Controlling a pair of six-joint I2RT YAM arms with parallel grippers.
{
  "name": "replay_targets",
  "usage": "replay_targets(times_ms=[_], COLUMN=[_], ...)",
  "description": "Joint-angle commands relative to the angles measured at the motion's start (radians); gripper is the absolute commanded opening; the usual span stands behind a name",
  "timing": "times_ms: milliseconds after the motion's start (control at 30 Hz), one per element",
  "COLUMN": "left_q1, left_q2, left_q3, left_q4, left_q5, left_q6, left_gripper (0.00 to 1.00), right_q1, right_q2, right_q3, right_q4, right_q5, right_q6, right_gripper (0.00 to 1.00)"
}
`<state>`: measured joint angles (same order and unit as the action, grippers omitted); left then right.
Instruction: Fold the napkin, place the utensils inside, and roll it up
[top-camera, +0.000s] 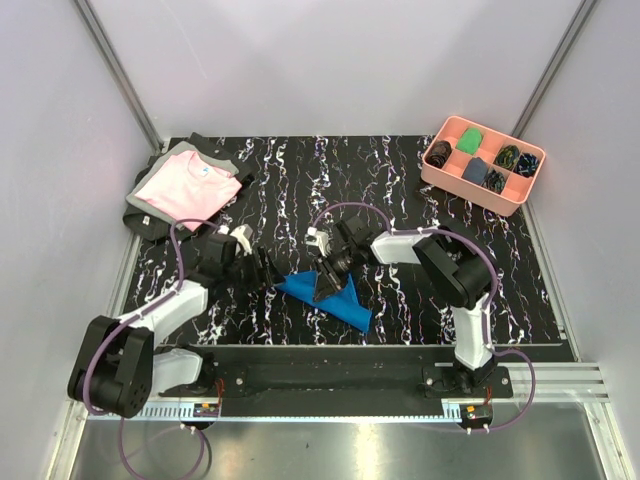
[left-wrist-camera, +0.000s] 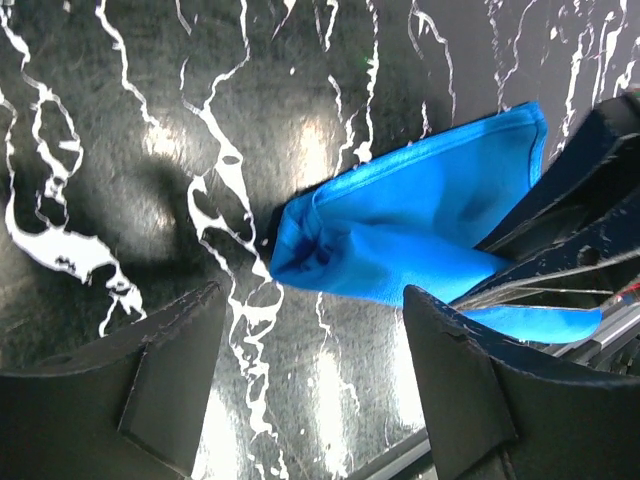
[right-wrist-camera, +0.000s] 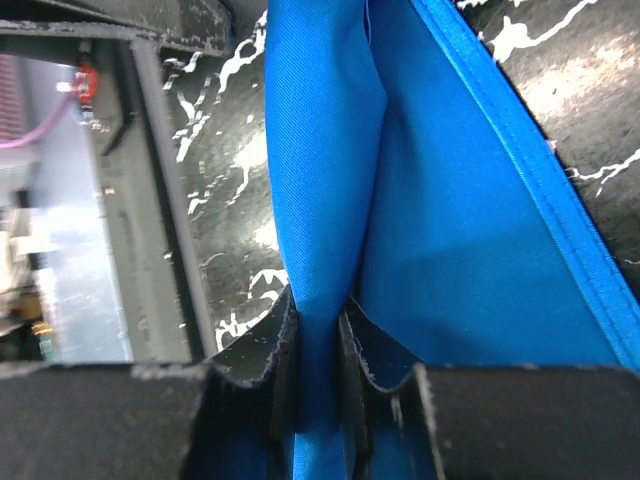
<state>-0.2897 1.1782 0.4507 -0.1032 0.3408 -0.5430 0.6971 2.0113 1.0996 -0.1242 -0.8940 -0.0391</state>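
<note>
The royal-blue napkin (top-camera: 330, 295) lies bunched into a narrow wedge on the black marbled table, near the front middle. My right gripper (top-camera: 328, 285) is shut on a raised fold of it; in the right wrist view the cloth (right-wrist-camera: 330, 200) runs up from between the closed fingers (right-wrist-camera: 318, 310). My left gripper (top-camera: 268, 277) is open and empty just left of the napkin's left end; in the left wrist view the cloth (left-wrist-camera: 400, 230) lies just beyond its spread fingers (left-wrist-camera: 312, 300). The utensils are not clearly visible in any view.
A folded pink shirt with grey trim (top-camera: 188, 187) lies at the back left. A salmon compartment tray (top-camera: 460, 184) with small dark and green bundles sits at the back right. The table's front edge and black mounting rail (top-camera: 330, 375) run close in front of the napkin.
</note>
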Motion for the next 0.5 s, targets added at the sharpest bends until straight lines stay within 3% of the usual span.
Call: replay_targets(times_ms=[0, 233, 467], left_q1=[0.000, 0.001, 0.000], left_q2=[0.044, 0.124, 0.150], left_q3=[0.000, -0.006, -0.026], left_q4=[0.129, 0.230, 0.260], left_q5=[0.033, 0.082, 0.147], left_q6=[0.009, -0.002, -0.012], left_gripper=[0.73, 0.66, 0.41], right_q1=[-0.014, -0.022, -0.033], right_q2=[0.090, 0.124, 0.142], right_q3=[-0.003, 0.020, 0.039], right_q4=[-0.084, -0.101, -0.110], right_q5=[-0.032, -0.042, -0.017], right_q6=[-0.010, -0.008, 0.005], right_gripper=[0.23, 0.23, 0.24])
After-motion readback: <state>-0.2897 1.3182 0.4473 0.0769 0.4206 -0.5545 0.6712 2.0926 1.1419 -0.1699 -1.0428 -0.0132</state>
